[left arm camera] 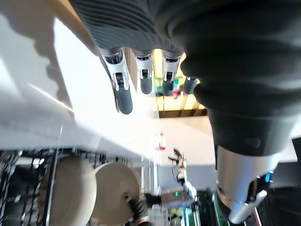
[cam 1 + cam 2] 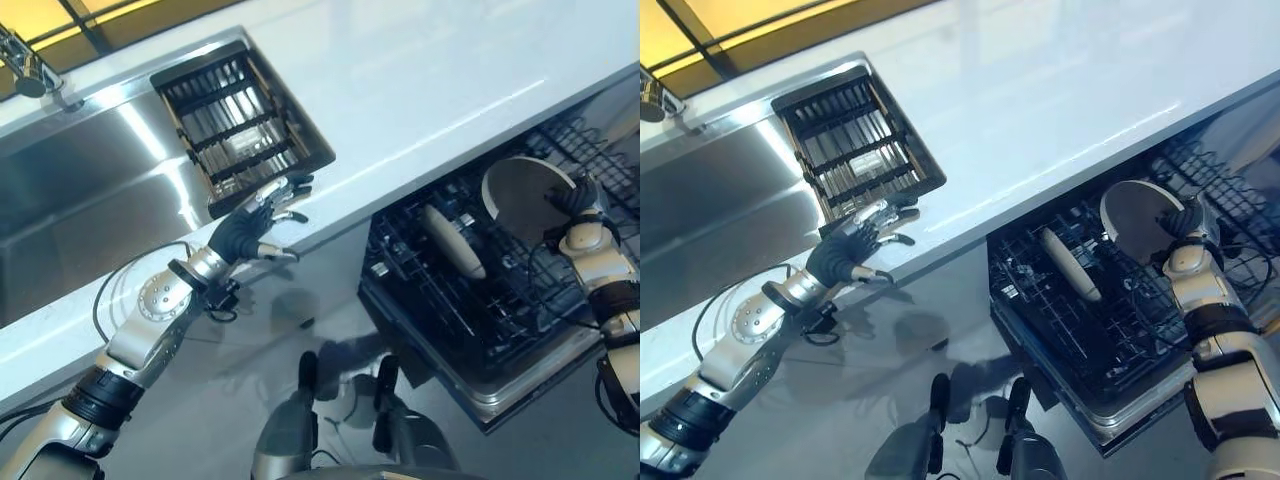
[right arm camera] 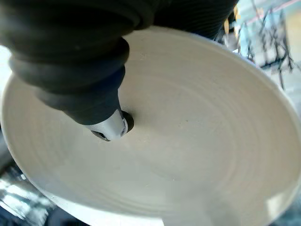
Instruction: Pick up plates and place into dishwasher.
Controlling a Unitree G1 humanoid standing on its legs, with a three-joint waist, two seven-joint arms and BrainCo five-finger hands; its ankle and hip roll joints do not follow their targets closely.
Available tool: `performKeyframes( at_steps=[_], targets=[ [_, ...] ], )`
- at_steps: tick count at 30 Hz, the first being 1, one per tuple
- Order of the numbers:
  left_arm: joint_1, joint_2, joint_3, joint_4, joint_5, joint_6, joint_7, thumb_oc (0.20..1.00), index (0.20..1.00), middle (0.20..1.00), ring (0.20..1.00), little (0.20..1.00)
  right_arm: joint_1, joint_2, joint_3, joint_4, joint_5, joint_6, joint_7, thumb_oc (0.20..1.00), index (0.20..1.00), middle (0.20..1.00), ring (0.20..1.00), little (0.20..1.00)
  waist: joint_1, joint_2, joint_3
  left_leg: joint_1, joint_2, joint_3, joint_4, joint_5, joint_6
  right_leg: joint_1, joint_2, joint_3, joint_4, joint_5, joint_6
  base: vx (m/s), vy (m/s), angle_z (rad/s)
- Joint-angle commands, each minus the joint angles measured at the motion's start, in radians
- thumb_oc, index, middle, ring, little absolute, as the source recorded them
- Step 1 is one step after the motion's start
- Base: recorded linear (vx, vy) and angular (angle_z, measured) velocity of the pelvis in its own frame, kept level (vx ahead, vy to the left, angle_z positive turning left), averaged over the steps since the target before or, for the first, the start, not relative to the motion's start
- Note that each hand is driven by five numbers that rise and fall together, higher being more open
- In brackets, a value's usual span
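Note:
My right hand (image 2: 580, 205) is shut on a white plate (image 2: 522, 195), held on edge over the pulled-out lower dishwasher rack (image 2: 500, 320). In the right wrist view my thumb (image 3: 110, 128) presses against the plate's face (image 3: 188, 141). A second white plate (image 2: 453, 240) stands on edge among the rack's tines, left of the held one. My left hand (image 2: 262, 218) is open with its fingers spread and holds nothing. It hovers at the counter's front edge, just below the black dish rack (image 2: 240, 120). The left wrist view shows its straight fingers (image 1: 124, 89) and, further off, both plates (image 1: 115, 190).
A white counter (image 2: 430, 90) runs across above the open dishwasher. The steel sink (image 2: 80, 190) lies at the left with a faucet (image 2: 30, 65) at its far corner, and the black dish rack sits at its right end. A second wire rack (image 2: 590, 150) shows behind the held plate.

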Motion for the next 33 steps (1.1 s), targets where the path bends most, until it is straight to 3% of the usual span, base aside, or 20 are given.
performKeyframes(
  at_steps=[1, 12, 18, 20, 22, 27, 33],
  targets=[
    [-0.043, 0.037, -0.002, -0.025, -0.016, -0.048, 0.043, 1.000, 1.000, 1.000, 1.000, 1.000, -0.147, -0.035, 0.077, 0.055, -0.001, -0.007, 0.039, 0.200, 0.200, 0.200, 0.200, 0.200, 0.019, 0.001, 0.039, -0.028, -0.051, 0.001, 0.022, -0.120, 0.032, -0.010, -0.053, 0.001, 0.019, -0.099, 0.066, -0.03, -0.021, 0.09],
    [-0.042, 0.029, 0.022, -0.039, -0.034, -0.048, 0.073, 1.000, 1.000, 1.000, 1.000, 1.000, -0.125, 0.008, 0.083, 0.201, 0.042, 0.004, 0.208, 0.200, 0.200, 0.200, 0.200, 0.200, 0.027, 0.029, 0.056, -0.050, -0.063, -0.002, 0.017, -0.109, 0.034, -0.044, -0.064, -0.021, 0.027, -0.094, 0.063, -0.03, 0.001, 0.03],
    [-0.046, 0.008, 0.032, -0.048, -0.036, -0.036, 0.073, 1.000, 1.000, 1.000, 1.000, 1.000, -0.116, 0.022, 0.082, 0.214, 0.089, -0.047, 0.277, 0.200, 0.200, 0.200, 0.200, 0.200, 0.028, 0.029, 0.056, -0.045, -0.065, 0.007, 0.019, -0.109, 0.032, -0.043, -0.068, -0.028, 0.027, -0.090, 0.063, -0.04, 0.012, 0.00],
    [-0.044, 0.002, 0.035, -0.053, -0.032, -0.032, 0.069, 1.000, 1.000, 1.000, 1.000, 1.000, -0.106, 0.021, 0.068, 0.208, 0.110, -0.056, 0.249, 1.000, 1.000, 1.000, 1.000, 1.000, 0.026, 0.025, 0.055, -0.038, -0.066, 0.010, 0.022, -0.112, 0.033, -0.038, -0.069, -0.028, 0.027, -0.089, 0.062, -0.04, 0.010, 0.02],
    [-0.032, 0.000, 0.042, -0.050, -0.031, -0.040, 0.061, 1.000, 1.000, 1.000, 1.000, 1.000, -0.094, 0.014, 0.049, 0.186, 0.130, -0.080, 0.213, 1.000, 1.000, 1.000, 1.000, 1.000, 0.021, 0.021, 0.051, -0.032, -0.064, 0.018, 0.035, -0.120, 0.033, -0.032, -0.069, -0.027, 0.030, -0.089, 0.062, -0.01, 0.020, 0.00],
    [0.030, -0.042, 0.059, -0.053, -0.022, -0.048, 0.045, 1.000, 1.000, 1.000, 1.000, 1.000, 0.012, 0.005, -0.082, 0.019, 0.184, -0.137, -0.016, 1.000, 1.000, 1.000, 1.000, 1.000, -0.010, -0.003, 0.034, -0.018, -0.064, 0.050, 0.126, -0.173, 0.038, -0.005, -0.075, -0.018, 0.050, -0.100, 0.057, 0.00, 0.055, -0.02],
    [0.064, -0.120, 0.033, -0.047, 0.024, -0.049, 0.056, 1.000, 1.000, 1.000, 1.000, 1.000, 0.183, 0.052, -0.192, -0.100, 0.129, -0.136, -0.197, 1.000, 1.000, 1.000, 1.000, 1.000, -0.043, -0.031, 0.017, 0.005, -0.055, 0.080, 0.238, -0.238, 0.058, 0.038, -0.078, 0.004, 0.113, -0.132, 0.043, 0.03, 0.089, -0.07]
  ],
)
